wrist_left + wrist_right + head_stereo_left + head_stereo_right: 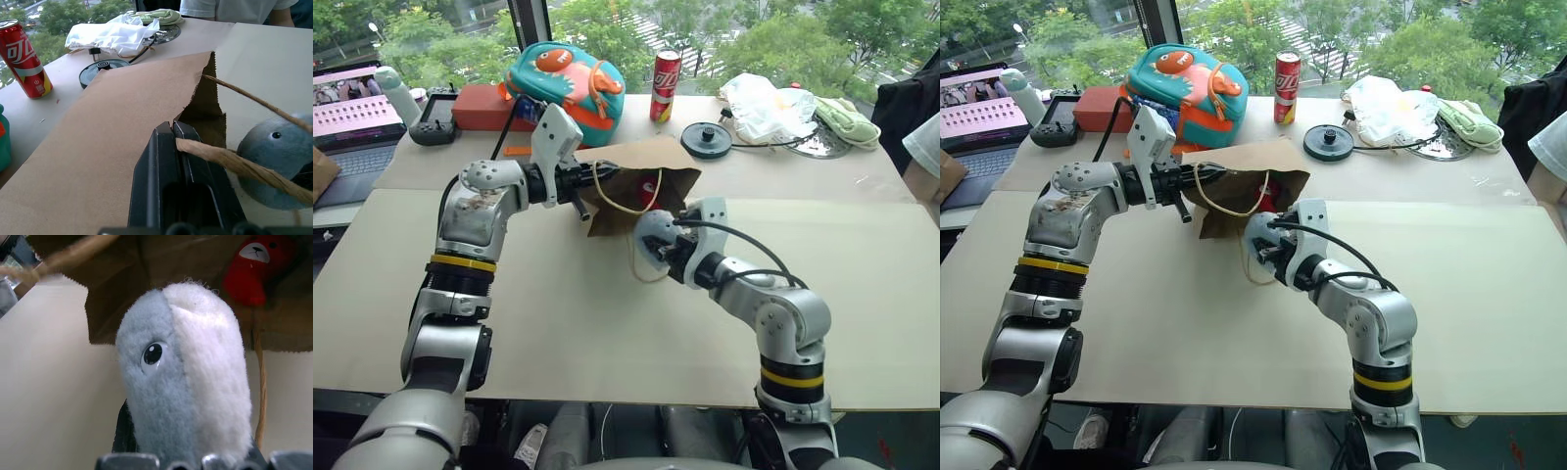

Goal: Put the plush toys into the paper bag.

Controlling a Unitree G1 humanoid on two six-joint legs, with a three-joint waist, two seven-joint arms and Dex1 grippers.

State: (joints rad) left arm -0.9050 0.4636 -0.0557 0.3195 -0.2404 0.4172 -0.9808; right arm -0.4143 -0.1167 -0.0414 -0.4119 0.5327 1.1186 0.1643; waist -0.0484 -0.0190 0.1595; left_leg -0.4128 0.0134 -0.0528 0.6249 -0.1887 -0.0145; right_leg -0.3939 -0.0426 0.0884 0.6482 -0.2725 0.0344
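The brown paper bag (pixel 641 162) lies on its side on the table with its mouth toward me. My left gripper (pixel 172 128) is shut on one beige cord handle (pixel 230 159) at the bag's upper edge and holds the mouth lifted open. The red plush toy (pixel 257 264) sits inside the bag, at its back. My right gripper (pixel 656 245) is shut on the pale grey-blue plush toy (pixel 186 382), which it holds just in front of the bag's mouth, outside it. The bag's other handle (pixel 641 264) hangs loose beside the right gripper.
A teal backpack (pixel 563 83), a red can (pixel 666 83), a black round disc (pixel 707 139) and a white plastic bag (pixel 764 103) stand behind the paper bag. A laptop (pixel 357 117) and a controller (pixel 435 122) are far left. A person's sleeve (pixel 925 147) shows at the right edge.
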